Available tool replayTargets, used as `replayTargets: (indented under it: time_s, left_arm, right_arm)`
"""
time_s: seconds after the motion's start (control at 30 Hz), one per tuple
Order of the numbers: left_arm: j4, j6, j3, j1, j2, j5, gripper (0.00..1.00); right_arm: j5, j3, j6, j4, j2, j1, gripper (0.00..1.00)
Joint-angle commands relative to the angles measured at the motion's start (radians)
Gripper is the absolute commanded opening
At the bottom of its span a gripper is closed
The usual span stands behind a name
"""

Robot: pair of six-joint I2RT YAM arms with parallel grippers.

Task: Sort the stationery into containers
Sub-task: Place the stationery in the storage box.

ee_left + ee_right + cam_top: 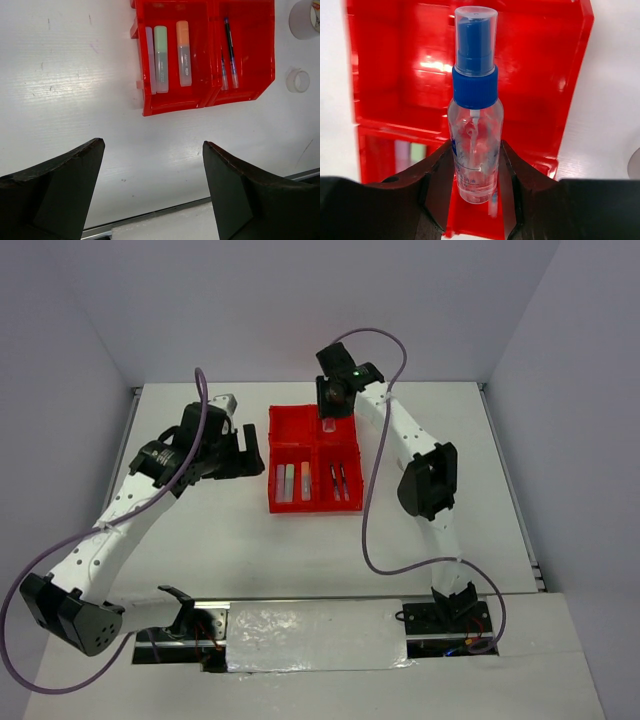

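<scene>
The red four-compartment tray [313,502] sits mid-table. In the left wrist view one compartment of the tray [172,102] holds a pink stick [149,60], a green stick [161,59] and an orange stick [183,52]; the one beside it holds two dark pens [229,50]. My right gripper [330,416] is shut on the blue-capped clear bottle [475,125] and holds it on its side over the tray's far right compartment [540,75]. My left gripper [256,454] is open and empty, just left of the tray.
A beige tape roll [305,19] and a small white ring [298,80] lie on the white table beside the tray's pen side. In the top view the right arm hides them. Grey walls enclose the table.
</scene>
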State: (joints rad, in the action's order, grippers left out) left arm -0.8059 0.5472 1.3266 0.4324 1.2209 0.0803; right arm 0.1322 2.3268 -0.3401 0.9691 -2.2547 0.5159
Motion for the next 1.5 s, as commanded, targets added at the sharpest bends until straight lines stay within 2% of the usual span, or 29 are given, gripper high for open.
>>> replayTargets:
  time_s: [0.0, 0.1, 0.2, 0.27, 0.47, 0.67, 0.9, 1.1, 1.23, 1.47]
  left_arm:
    - [0.017, -0.010, -0.021, -0.007, -0.049, -0.014, 0.93]
    - [0.020, -0.018, -0.036, -0.007, -0.078, -0.001, 0.94]
    - [0.022, -0.032, -0.050, -0.009, -0.093, -0.016, 0.94]
    - [0.014, -0.039, -0.050, -0.009, -0.098, -0.020, 0.94]
    - [0.010, -0.069, -0.078, -0.009, -0.135, -0.025, 0.94]
    - [-0.006, -0.096, -0.102, -0.009, -0.185, -0.065, 0.94]
    - [-0.001, -0.118, -0.152, -0.009, -0.235, -0.073, 0.95]
    - [-0.013, -0.113, -0.152, -0.009, -0.238, -0.073, 0.95]
    - [-0.019, -0.119, -0.144, -0.009, -0.245, -0.086, 0.95]
    - [-0.024, -0.113, -0.144, -0.009, -0.256, -0.085, 0.97]
  right_arm:
    - [-0.057, 0.063, 0.038, 0.039, 0.003, -0.030, 0.04]
    - [-0.181, -0.108, 0.033, -0.114, 0.075, -0.028, 0.05]
    - [-0.299, -0.178, 0.016, -0.266, 0.113, -0.024, 0.06]
    - [-0.301, -0.208, 0.000, -0.315, 0.126, -0.016, 0.07]
    - [-0.324, -0.014, -0.033, -0.305, -0.002, -0.007, 0.11]
    - [-0.344, 0.000, -0.043, -0.412, -0.074, -0.008, 0.22]
    - [-0.370, 0.062, -0.066, -0.461, -0.141, 0.006, 0.26]
    - [-0.327, 0.052, -0.091, -0.475, -0.163, 0.029, 0.32]
    - [-0.318, 0.057, -0.091, -0.464, -0.172, 0.038, 0.39]
    - [-0.289, 0.023, -0.083, -0.471, -0.129, 0.044, 0.63]
